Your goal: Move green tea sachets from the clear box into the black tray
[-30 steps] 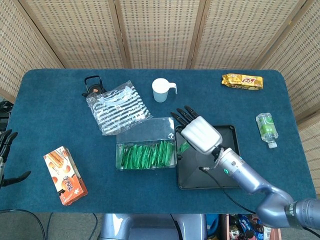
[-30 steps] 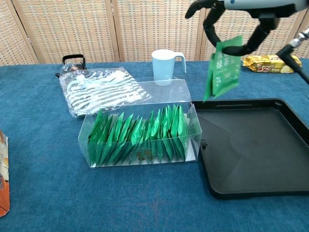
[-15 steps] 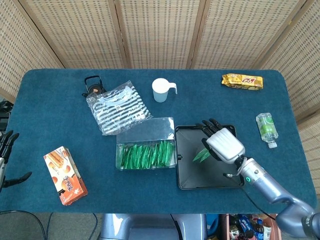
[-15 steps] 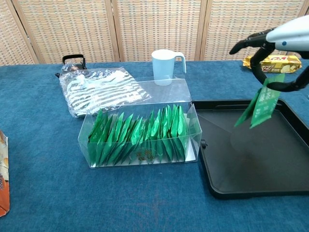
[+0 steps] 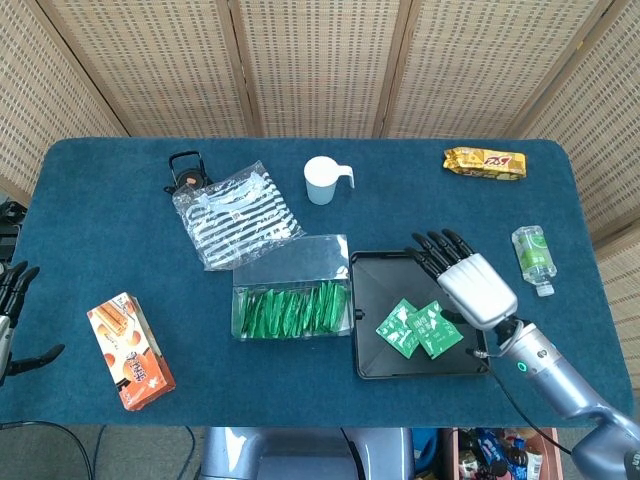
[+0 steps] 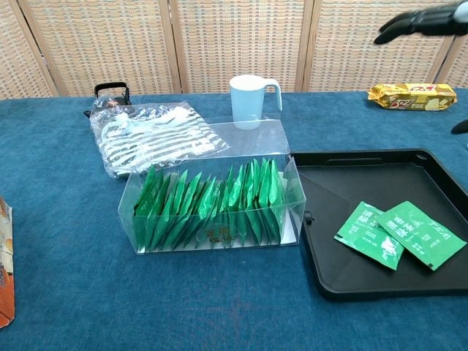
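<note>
Two green tea sachets (image 5: 420,328) lay flat in the black tray (image 5: 370,365), at three o'clock from the clear box (image 5: 290,305) with its upright sachets. The right robot hand (image 5: 470,285) hovered released, fingers spread. Only the head view showed the left robot hand (image 5: 12,310), at nine o'clock off the worktop (image 5: 100,230), fingers apart and holding nothing.

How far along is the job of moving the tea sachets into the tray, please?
Done: two green sachets lie flat in the black tray. In hand: nothing; the right hand hovers open above the tray. Left: a full row of sachets stands in the clear box.
</note>
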Available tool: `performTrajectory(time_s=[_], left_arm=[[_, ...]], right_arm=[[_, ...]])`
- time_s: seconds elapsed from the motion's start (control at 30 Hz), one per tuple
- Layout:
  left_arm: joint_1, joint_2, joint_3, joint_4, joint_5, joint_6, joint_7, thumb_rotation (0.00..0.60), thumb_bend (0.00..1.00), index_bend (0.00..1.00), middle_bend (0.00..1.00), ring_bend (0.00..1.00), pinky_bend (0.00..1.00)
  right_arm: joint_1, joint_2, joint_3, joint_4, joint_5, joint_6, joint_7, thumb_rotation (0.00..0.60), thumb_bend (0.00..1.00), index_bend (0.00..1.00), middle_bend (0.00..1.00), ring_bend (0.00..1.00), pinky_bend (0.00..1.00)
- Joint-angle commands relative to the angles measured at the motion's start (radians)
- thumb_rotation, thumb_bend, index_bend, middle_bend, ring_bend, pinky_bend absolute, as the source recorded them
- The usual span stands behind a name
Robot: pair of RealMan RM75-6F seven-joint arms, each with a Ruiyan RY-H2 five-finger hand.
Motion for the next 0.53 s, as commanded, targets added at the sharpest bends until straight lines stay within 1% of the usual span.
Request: performTrajectory(time_s=[0.03, 0.07, 0.17, 0.23, 0.27, 0.37, 0.53], left_arm=[[0.002, 0.000, 0.000, 0.001, 0.002, 0.004, -0.001, 0.600, 0.13, 0.00, 0.00, 0.00, 0.00], [0.003, -0.001, 0.000, 0.002, 0.004, 0.007, 0.000, 0.600, 0.13, 0.00, 0.00, 0.00, 0.00], [0.005, -0.003, 0.001, 0.004, 0.007, 0.012, 0.004, 0.600, 0.13, 0.00, 0.00, 0.00, 0.00], [0.009, -0.008, 0.003, 0.006, 0.016, 0.022, 0.011, 0.600, 0.13, 0.00, 0.00, 0.00, 0.00], [0.014, -0.014, 0.006, 0.010, 0.025, 0.033, 0.018, 0.600, 0.13, 0.00, 0.00, 0.00, 0.00], [0.019, -0.022, 0.008, 0.015, 0.035, 0.047, 0.024, 0.600, 0.13, 0.00, 0.00, 0.00, 0.00], [0.031, -0.037, 0.010, 0.029, 0.060, 0.082, 0.032, 0.600, 0.13, 0.00, 0.00, 0.00, 0.00]], right_arm=[[-0.097, 0.023, -0.001, -0.047, -0.033, 0.125, 0.013, 0.600, 0.09, 0.07, 0.00, 0.00, 0.12], [-0.135, 0.020, -0.013, -0.053, -0.047, 0.169, 0.020, 0.600, 0.08, 0.07, 0.00, 0.00, 0.11], [-0.182, 0.007, -0.026, -0.051, -0.064, 0.220, 0.030, 0.600, 0.05, 0.05, 0.00, 0.00, 0.06], [-0.255, -0.021, -0.047, -0.038, -0.062, 0.289, 0.046, 0.600, 0.04, 0.03, 0.00, 0.00, 0.02], [-0.303, -0.056, -0.054, -0.020, -0.065, 0.346, 0.064, 0.600, 0.03, 0.01, 0.00, 0.00, 0.01], [-0.353, -0.108, -0.055, 0.023, -0.074, 0.405, 0.087, 0.600, 0.02, 0.00, 0.00, 0.00, 0.00], [-0.433, -0.207, -0.051, 0.129, -0.087, 0.488, 0.115, 0.600, 0.02, 0.00, 0.00, 0.00, 0.00]])
